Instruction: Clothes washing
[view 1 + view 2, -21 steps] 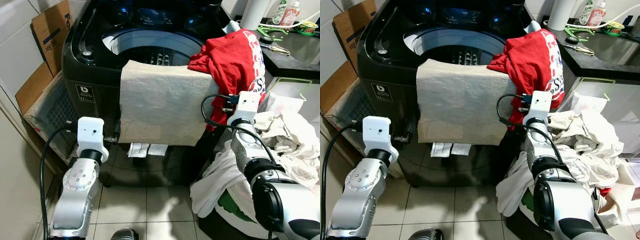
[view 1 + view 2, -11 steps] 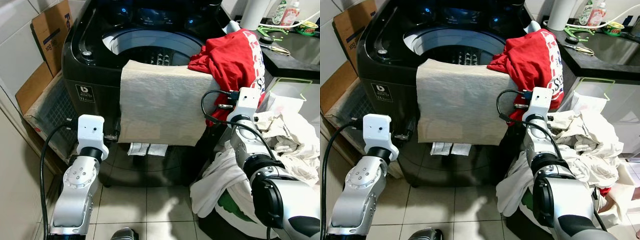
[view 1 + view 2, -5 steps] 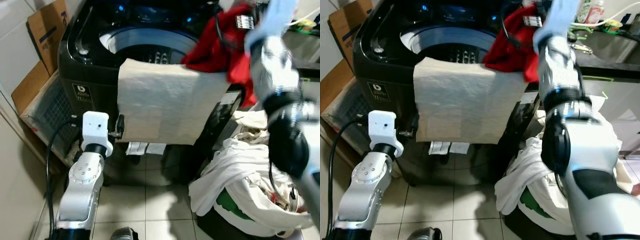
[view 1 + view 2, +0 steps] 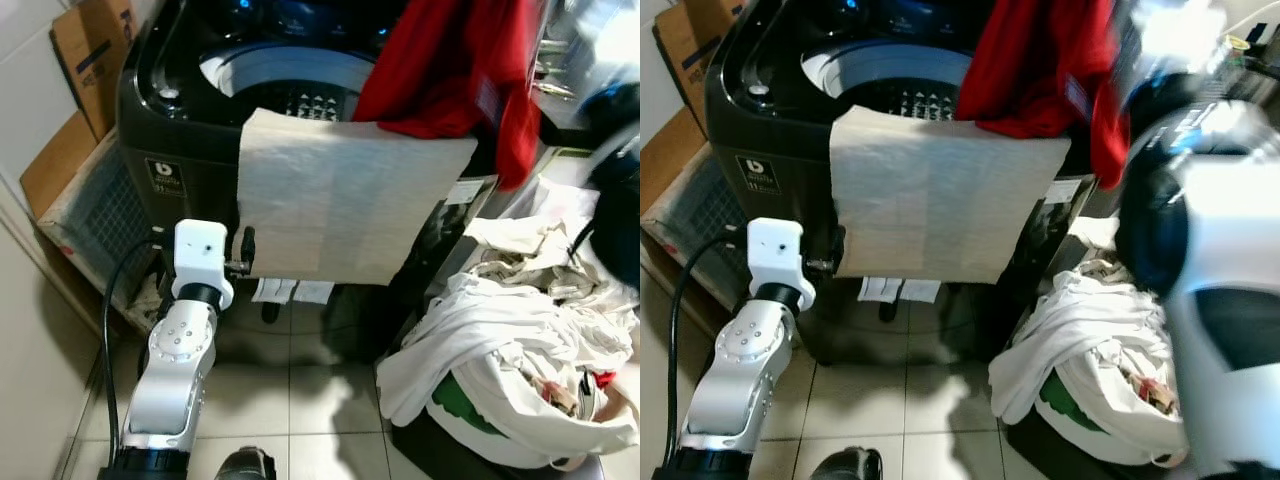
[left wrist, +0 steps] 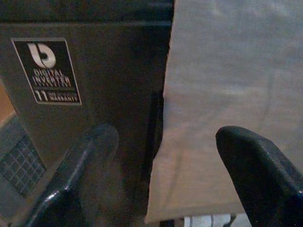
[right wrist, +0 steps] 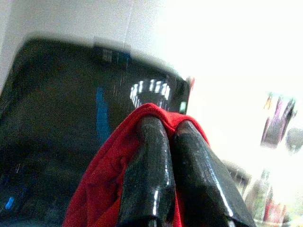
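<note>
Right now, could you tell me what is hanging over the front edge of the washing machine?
A beige towel drapes over the washing machine's front, hiding the panel behind it. The red garment hangs above, pinched by the right gripper.

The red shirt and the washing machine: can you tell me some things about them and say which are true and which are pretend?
1. The right gripper is pinching the red cloth shirt. True.
2. The beige towel lies on the floor. False: it hangs over the front edge of the black top-loading washing machine.
3. The washing machine's lid is shut. False: the drum is open.
4. The left gripper has its fingers open near the towel's edge. True.
5. The white clothes pile is inside the drum. False: it sits in a basket beside the machine.
</note>
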Controlling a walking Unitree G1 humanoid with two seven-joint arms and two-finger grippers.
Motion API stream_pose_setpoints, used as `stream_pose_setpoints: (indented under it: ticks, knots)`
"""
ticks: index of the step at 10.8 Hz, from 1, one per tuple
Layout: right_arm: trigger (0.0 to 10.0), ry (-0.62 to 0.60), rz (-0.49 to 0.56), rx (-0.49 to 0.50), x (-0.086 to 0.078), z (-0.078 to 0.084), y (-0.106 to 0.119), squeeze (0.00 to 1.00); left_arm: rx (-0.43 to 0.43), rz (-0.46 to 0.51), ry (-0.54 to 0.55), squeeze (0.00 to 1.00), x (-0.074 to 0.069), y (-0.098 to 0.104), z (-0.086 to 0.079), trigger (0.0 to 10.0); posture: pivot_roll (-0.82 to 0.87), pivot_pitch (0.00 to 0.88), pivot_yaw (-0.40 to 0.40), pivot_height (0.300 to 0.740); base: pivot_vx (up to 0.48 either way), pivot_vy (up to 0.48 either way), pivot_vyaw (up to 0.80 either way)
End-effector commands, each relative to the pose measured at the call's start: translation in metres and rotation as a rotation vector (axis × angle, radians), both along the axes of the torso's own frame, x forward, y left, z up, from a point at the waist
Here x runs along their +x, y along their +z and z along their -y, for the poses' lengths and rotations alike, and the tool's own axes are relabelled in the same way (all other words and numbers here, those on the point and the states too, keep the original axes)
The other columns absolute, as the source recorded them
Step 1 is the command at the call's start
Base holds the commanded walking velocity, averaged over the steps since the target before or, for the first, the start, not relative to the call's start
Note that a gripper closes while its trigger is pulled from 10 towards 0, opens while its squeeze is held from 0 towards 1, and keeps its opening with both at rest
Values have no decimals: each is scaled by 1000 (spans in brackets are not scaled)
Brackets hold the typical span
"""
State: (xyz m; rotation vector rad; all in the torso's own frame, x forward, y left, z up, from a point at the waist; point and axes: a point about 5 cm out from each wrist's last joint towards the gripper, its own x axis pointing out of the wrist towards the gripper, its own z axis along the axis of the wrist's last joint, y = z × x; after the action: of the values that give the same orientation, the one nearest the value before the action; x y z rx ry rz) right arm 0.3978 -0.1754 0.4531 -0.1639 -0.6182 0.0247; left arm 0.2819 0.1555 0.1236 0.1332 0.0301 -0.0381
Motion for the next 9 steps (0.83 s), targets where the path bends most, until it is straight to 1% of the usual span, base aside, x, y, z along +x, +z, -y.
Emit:
stream_pose_setpoints:
  ticks: [1, 2, 3, 4, 5, 6, 7, 8, 9]
  knots:
    - [0, -42, 70, -40, -12, 6, 27, 0, 2, 18, -26, 0, 3, 3, 8, 10000, 173, 0, -107, 740, 0, 0, 0]
    - [0, -55, 85, -46, -16, 7, 34, 0, -4, 19, -25, 0, 4, 3, 8, 10000, 173, 0, -111, 740, 0, 0, 0]
    - [0, -91, 120, -54, -25, 12, 53, 0, -26, 11, -18, 0, 6, 1, 10, 10000, 172, 0, -117, 740, 0, 0, 0]
    - [0, -119, 153, -57, -34, 15, 67, 0, -81, 77, 13, 0, 12, 12, 8, 10000, 172, 0, -123, 740, 0, 0, 0]
    - [0, -129, 191, -44, -41, 17, 79, 0, -116, 333, 79, 0, 29, 67, 3, 10000, 173, 0, -137, 740, 0, 0, 0]
    - [0, -131, 207, -43, -44, 18, 82, 0, -170, 480, 102, 0, 38, 110, 2, 10000, 178, 0, -144, 740, 0, 0, 0]
    - [0, -137, 224, -58, -46, 17, 85, 0, -235, 560, 87, 0, 42, 143, 0, 10000, 178, 0, -140, 740, 0, 0, 0]
    - [0, -146, 238, -64, -49, 18, 90, 0, -279, 589, 49, 0, 46, 161, 2, 10000, 170, 0, -130, 740, 0, 0, 0]
    - [0, -155, 247, -58, -52, 20, 93, 0, -282, 591, 23, 0, 47, 164, 7, 10000, 166, 0, -125, 740, 0, 0, 0]
